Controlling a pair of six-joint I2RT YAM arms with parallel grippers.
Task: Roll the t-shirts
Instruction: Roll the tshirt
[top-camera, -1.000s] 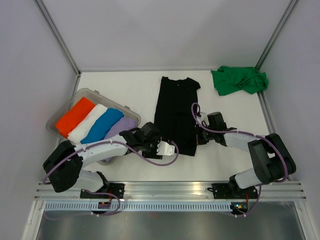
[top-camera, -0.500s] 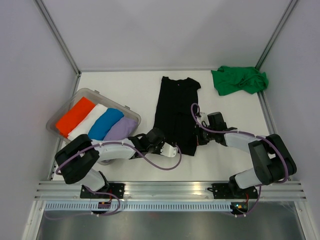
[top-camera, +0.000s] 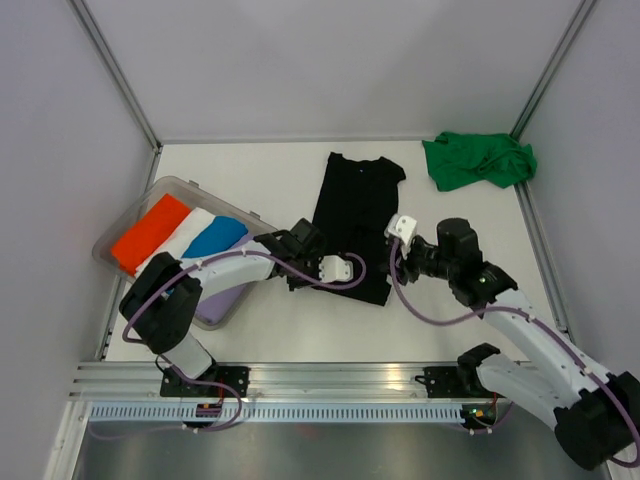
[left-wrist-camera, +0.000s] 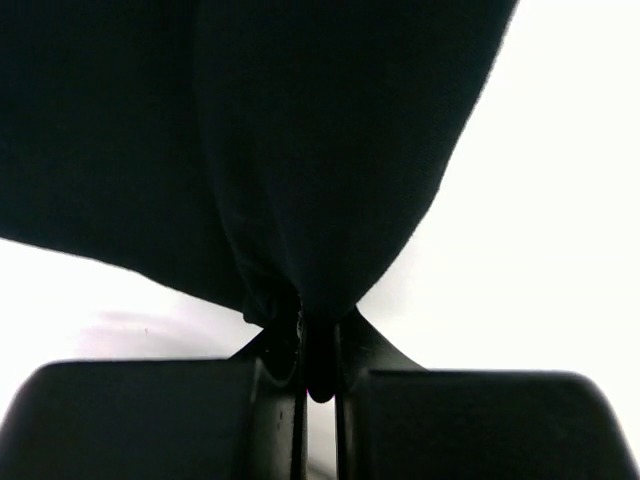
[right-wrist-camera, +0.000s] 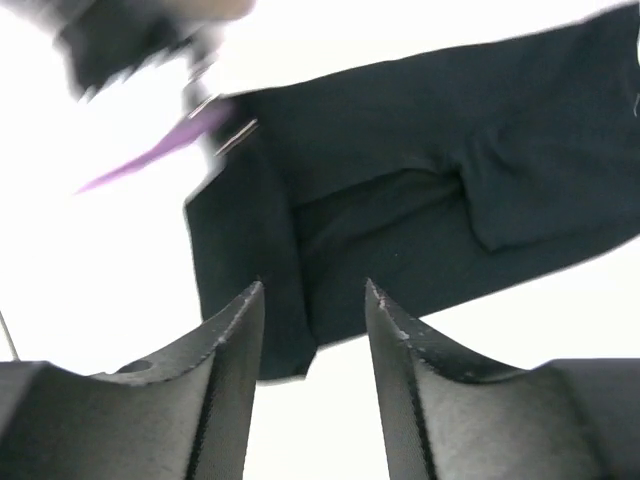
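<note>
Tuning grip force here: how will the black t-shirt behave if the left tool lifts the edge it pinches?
Probably floppy: the black t-shirt puckers into folds where the left tool pinches it, so it should drape, not lift flat. Likely light, since it lies thin on the table. Pushed, it would probably bunch.

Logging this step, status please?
Left gripper shut on black t-shirt edge. Right gripper open above it. Shirt not yet rolled. Green t-shirt crumpled far right, not in the way.
</note>
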